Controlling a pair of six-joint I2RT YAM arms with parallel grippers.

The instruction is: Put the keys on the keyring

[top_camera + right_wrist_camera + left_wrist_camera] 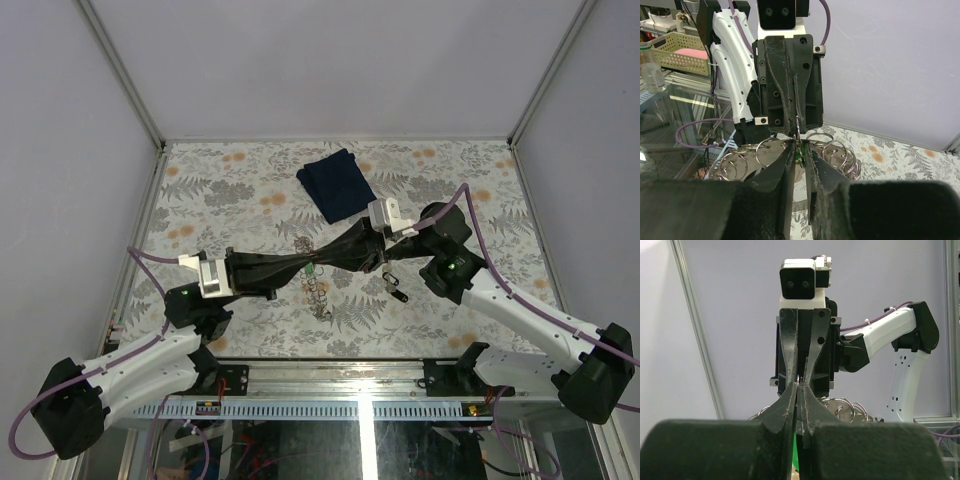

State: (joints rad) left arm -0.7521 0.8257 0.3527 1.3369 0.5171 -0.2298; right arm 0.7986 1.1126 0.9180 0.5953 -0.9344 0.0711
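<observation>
Tip to tip above mid-table: left gripper (pixel 800 392) and right gripper (pixel 799 156). On the left, fingers (pixel 782 85) pressed together on a thin silvery sliver; cannot tell whether key blade or ring. On the right, fingers (pixel 775 172) narrow, pinching the green key (pixel 313 268) by its head. At 6 o'clock of the tips, the keyring (pixel 319 296), with more coils at 11. At 4 o'clock, black keys (pixel 397 288). At 12, well apart, dark blue cloth (pixel 338 185).

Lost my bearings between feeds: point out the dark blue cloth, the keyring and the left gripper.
dark blue cloth (pixel 338 183): top external view, middle of the cloth.
keyring (pixel 839 150): right wrist view, silvery loops right of the fingers.
left gripper (pixel 800 391): left wrist view, midway between its fingertips.
</observation>
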